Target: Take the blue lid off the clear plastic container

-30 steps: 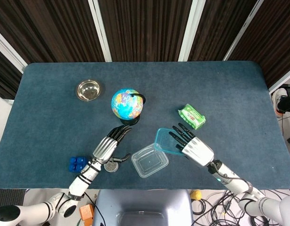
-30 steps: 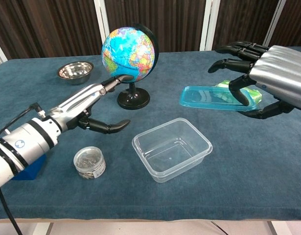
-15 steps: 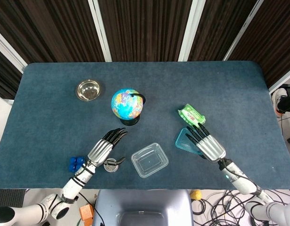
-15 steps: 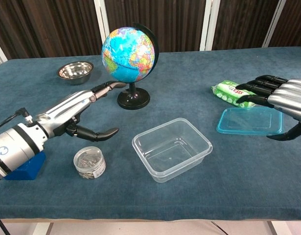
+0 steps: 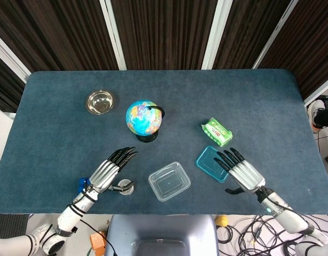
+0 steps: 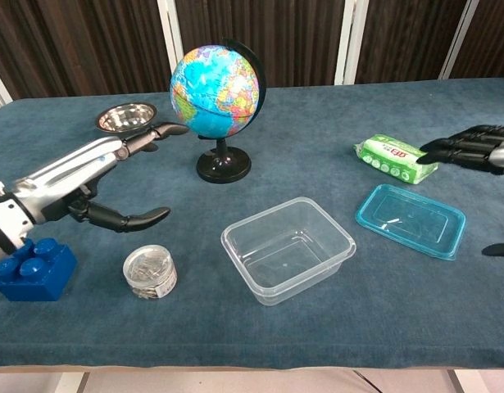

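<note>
We saw the blue lid [image 6: 410,221] lying flat beside the open box [image 6: 288,249]. Both hands, left [image 5: 106,172] and right [image 5: 244,174], were spread, holding nothing. Job looked done.

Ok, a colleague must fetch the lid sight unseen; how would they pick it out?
Start at the globe, then the clear plastic container in front. The flat translucent blue rectangular lid lies right of it, near the green packet, the only blue tray-like piece.
</note>
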You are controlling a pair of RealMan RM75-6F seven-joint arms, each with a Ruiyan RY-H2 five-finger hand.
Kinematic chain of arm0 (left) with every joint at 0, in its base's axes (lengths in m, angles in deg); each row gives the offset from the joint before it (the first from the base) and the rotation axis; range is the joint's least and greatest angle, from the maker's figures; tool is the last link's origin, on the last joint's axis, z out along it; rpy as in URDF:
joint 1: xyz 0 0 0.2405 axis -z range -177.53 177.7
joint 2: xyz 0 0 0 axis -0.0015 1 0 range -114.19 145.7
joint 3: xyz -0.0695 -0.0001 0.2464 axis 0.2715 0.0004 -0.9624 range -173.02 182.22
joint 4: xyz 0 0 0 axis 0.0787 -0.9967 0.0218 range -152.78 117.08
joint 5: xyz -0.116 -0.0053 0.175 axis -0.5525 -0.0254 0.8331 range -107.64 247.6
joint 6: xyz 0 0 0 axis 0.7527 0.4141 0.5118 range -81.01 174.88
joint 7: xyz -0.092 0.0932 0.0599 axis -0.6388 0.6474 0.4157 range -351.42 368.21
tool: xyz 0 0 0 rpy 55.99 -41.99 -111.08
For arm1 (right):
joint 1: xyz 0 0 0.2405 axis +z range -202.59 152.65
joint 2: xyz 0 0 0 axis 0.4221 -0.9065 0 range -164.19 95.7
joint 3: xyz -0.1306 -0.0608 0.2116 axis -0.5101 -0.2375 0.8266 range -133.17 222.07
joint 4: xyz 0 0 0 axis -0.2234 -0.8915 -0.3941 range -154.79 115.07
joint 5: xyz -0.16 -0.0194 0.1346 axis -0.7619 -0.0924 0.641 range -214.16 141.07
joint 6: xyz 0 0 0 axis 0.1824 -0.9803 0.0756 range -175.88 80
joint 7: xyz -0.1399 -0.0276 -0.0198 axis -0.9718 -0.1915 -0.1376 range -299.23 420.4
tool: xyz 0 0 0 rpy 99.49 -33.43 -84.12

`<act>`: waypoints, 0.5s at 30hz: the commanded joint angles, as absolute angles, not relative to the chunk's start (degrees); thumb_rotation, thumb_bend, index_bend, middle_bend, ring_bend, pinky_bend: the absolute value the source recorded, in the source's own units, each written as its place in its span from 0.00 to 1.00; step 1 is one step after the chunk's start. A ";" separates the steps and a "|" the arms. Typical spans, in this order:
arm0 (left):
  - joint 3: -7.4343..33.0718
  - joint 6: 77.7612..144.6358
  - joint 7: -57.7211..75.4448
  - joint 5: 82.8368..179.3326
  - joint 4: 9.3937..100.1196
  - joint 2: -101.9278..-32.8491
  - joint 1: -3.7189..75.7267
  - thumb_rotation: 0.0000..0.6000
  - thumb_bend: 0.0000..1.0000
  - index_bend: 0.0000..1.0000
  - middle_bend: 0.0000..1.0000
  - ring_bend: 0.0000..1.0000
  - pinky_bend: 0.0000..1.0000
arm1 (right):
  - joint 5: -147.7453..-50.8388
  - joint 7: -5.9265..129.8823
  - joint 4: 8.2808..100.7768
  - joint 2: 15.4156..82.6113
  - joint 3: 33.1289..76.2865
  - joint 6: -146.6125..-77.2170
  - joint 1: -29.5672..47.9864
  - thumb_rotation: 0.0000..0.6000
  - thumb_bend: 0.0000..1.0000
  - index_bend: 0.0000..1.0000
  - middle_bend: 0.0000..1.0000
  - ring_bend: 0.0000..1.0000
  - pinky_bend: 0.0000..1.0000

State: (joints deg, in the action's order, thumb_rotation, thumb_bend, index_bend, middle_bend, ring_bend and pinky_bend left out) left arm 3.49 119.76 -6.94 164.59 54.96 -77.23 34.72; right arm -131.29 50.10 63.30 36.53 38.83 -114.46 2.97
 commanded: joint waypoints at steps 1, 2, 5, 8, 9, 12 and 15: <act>1.96 120.51 -5.37 165.65 57.99 -74.11 33.71 0.65 0.32 0.00 0.00 0.00 0.11 | -132.01 48.33 67.89 32.57 38.55 -119.55 0.09 0.74 0.03 0.00 0.00 0.00 0.00; 1.48 120.49 -4.69 165.77 58.88 -73.04 33.42 0.65 0.33 0.00 0.00 0.00 0.11 | -131.96 47.62 68.78 31.56 38.48 -120.68 -0.68 0.75 0.03 0.00 0.00 0.00 0.00; -3.40 119.26 3.63 165.08 64.21 -64.08 30.02 0.69 0.34 0.00 0.00 0.00 0.10 | -127.68 42.18 74.67 25.37 37.94 -129.96 -8.80 0.76 0.03 0.00 0.00 0.00 0.00; -8.11 122.70 11.25 164.91 72.11 -55.73 24.67 0.87 0.36 0.00 0.00 0.00 0.10 | -126.25 43.64 75.36 25.00 37.02 -140.95 -17.52 0.77 0.03 0.00 0.00 0.00 0.00; -8.98 124.78 12.08 165.65 72.58 -54.87 23.02 0.88 0.36 0.00 0.00 0.00 0.09 | -125.52 45.03 74.39 25.50 37.11 -142.47 -19.05 0.77 0.03 0.00 0.00 0.00 0.00; -11.55 132.22 11.98 168.98 70.42 -54.20 17.38 0.89 0.37 0.00 0.00 0.00 0.06 | -123.81 46.40 71.81 26.57 37.50 -144.96 -22.28 0.77 0.04 0.00 0.00 0.00 0.00; -12.71 137.10 8.31 171.14 66.19 -55.51 13.43 0.94 0.37 0.00 0.00 0.00 0.05 | -124.49 48.14 70.45 27.15 38.29 -147.00 -23.80 0.77 0.04 0.00 0.00 0.00 0.00</act>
